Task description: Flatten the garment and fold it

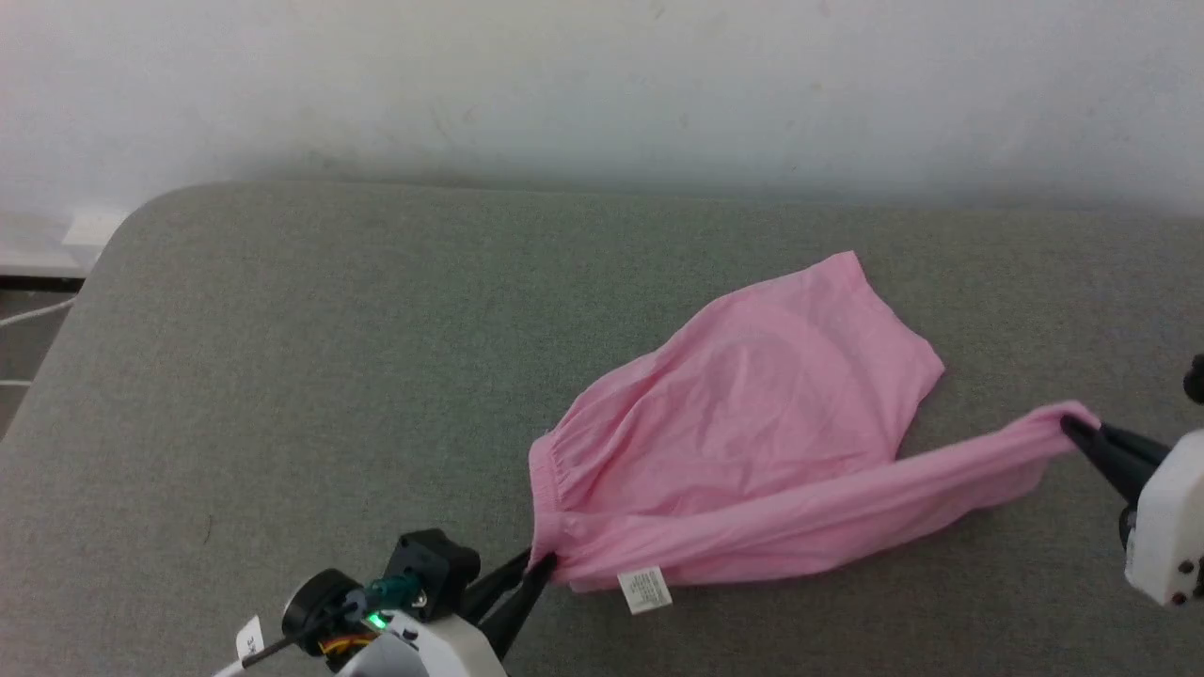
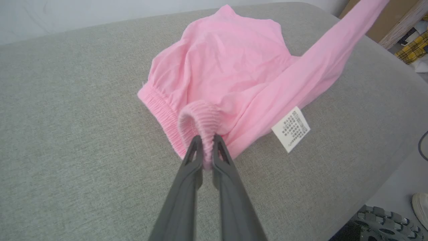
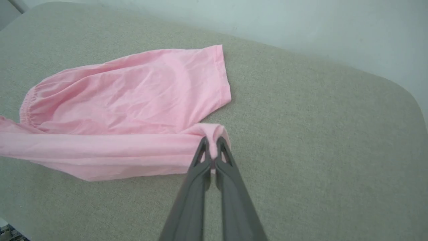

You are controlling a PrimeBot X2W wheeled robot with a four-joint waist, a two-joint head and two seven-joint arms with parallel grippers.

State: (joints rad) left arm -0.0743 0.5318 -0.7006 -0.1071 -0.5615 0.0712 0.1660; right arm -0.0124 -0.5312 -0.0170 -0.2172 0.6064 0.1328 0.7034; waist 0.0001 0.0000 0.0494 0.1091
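The garment (image 1: 752, 414), light pink thin shorts, lies on the grey cushion (image 1: 282, 376). Its gathered waistband (image 2: 160, 110) faces my left side, and a small white label (image 1: 645, 590) hangs from the near edge. My left gripper (image 1: 538, 567) is shut on a bunched loop of the waistband, seen close up in the left wrist view (image 2: 206, 140). My right gripper (image 1: 1072, 428) is shut on a leg's end (image 3: 211, 132). Between the two grips the near part of the garment (image 3: 100, 147) is stretched into a taut band, while the far leg (image 1: 847, 320) lies loosely spread.
A pale wall (image 1: 602, 85) runs behind the cushion. The cushion's rounded left corner (image 1: 132, 226) drops to the floor. In the left wrist view a cardboard box (image 2: 371, 23), a yellow checked item (image 2: 414, 47) and a shoe tip (image 2: 420, 207) lie beyond the cushion's edge.
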